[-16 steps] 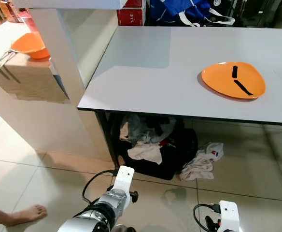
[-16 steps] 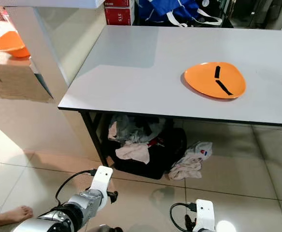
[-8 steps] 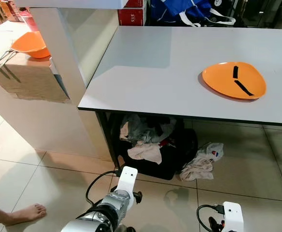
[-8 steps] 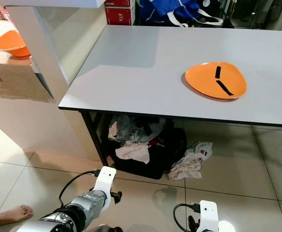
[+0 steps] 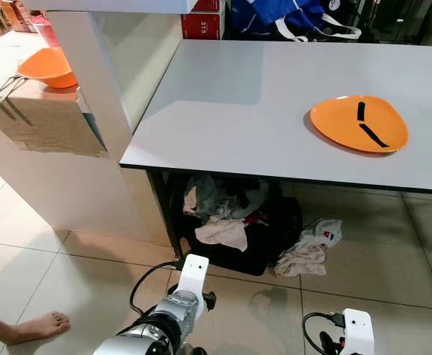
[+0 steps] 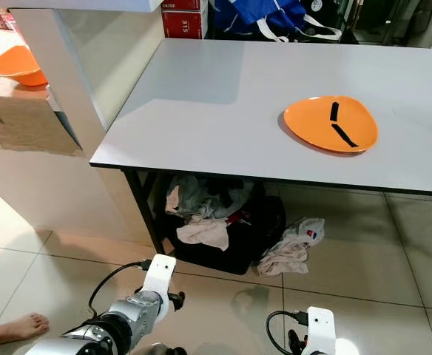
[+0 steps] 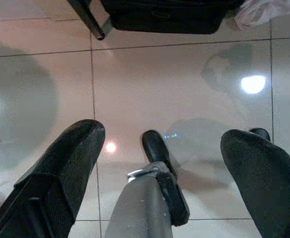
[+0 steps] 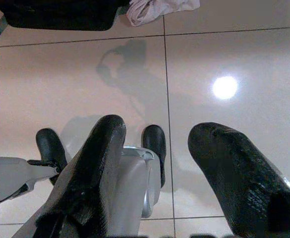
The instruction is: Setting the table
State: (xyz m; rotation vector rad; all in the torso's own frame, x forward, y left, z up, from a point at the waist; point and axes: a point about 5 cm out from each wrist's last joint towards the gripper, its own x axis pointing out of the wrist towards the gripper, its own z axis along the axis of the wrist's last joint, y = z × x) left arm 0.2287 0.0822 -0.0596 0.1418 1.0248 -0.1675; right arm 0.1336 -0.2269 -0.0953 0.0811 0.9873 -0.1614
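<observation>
Plate (image 5: 359, 123), orange, two black marks on it: right part of grey table (image 5: 231, 103). Bowl (image 5: 47, 68), orange: far-left counter (image 5: 42, 122). Clothes pile (image 5: 223, 214): under table. Left hand (image 7: 160, 163) and right hand (image 8: 157, 163): low over floor tiles, fingers spread, empty.

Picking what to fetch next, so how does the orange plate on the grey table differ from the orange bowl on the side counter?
The plate is flat and shallow with two black strips lying on it; the bowl is deeper, and nothing shows inside it. The plate sits on the grey table; the bowl stands on the counter to the left with cutlery beside it. Both are the same bright orange.
</observation>
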